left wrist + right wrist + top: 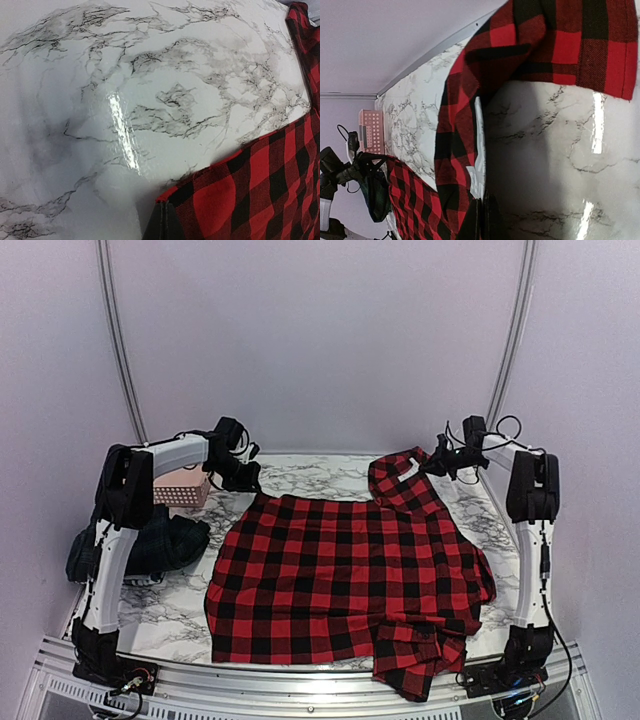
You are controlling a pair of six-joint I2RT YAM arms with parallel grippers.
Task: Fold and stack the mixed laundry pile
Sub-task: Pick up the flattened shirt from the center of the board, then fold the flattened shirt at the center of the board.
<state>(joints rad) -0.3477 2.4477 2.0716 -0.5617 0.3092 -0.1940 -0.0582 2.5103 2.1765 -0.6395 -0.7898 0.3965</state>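
Note:
The red-and-black checked shirt (pixel 345 575) lies spread on the marble table (pixel 310 472), with a bunched part hanging at the near edge. My left gripper (pixel 246 481) is shut on its far left corner, seen in the left wrist view (pixel 168 206) with the corner (pixel 235 200) low over the marble. My right gripper (pixel 433 466) is shut on the far right part and holds it lifted; the right wrist view (pixel 485 201) shows the pinched edge with a white strip (pixel 479 165). Dark green and navy garments (pixel 150 545) lie heaped at the left. The striped one is not visible.
The pink lattice basket (pixel 182 490) stands at the far left behind the dark heap, close to my left arm; it also shows in the right wrist view (pixel 371 131). Bare marble (pixel 150 100) lies beyond the shirt's far edge. Flat white walls enclose the table.

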